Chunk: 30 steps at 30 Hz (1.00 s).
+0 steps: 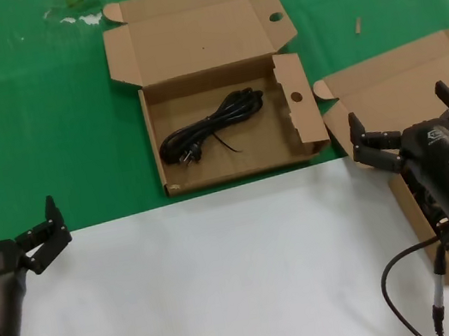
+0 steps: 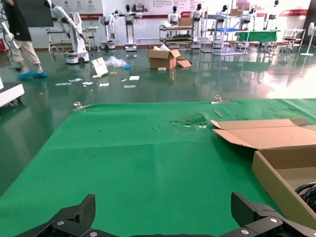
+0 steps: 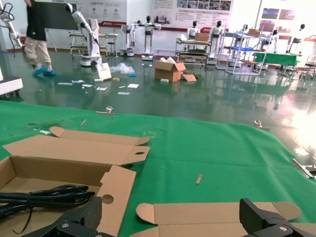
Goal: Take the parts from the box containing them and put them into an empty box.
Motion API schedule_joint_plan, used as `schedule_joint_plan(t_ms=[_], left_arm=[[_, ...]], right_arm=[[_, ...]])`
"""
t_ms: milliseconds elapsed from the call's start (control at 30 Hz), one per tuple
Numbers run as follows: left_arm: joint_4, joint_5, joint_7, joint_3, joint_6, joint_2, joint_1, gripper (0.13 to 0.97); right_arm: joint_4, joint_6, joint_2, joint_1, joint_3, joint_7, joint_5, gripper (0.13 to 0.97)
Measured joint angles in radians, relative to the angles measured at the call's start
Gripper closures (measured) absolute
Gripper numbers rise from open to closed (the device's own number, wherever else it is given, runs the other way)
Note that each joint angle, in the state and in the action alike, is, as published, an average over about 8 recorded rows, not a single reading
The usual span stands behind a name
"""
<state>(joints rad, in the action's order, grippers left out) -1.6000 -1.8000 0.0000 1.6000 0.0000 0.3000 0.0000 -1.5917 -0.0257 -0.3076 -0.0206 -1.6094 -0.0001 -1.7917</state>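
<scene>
One black power cord (image 1: 211,123) lies coiled inside the holed-flap box (image 1: 307,118) at the centre of the green surface (image 1: 34,123). The plain-lid box (image 1: 406,88) sits to its right, with the right tool (image 1: 413,124) wide open above it. The left tool (image 1: 45,234) rests open at the white sheet's (image 1: 227,281) left edge, holding nothing.

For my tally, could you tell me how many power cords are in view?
1 clearly: a black power cord lying in the box with round holes at centre. The right gripper covers most of the plain-lidded box on the right, so more may be hidden there.
</scene>
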Motion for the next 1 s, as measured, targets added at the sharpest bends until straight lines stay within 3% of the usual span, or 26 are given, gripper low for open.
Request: schedule_joint_plan(t_ms=[1000], left_arm=[[0.000, 0.000, 0.000, 0.000, 0.000, 0.000, 0.000, 0.132]], right_arm=[[0.000, 0.000, 0.000, 0.000, 0.000, 0.000, 0.000, 0.129]])
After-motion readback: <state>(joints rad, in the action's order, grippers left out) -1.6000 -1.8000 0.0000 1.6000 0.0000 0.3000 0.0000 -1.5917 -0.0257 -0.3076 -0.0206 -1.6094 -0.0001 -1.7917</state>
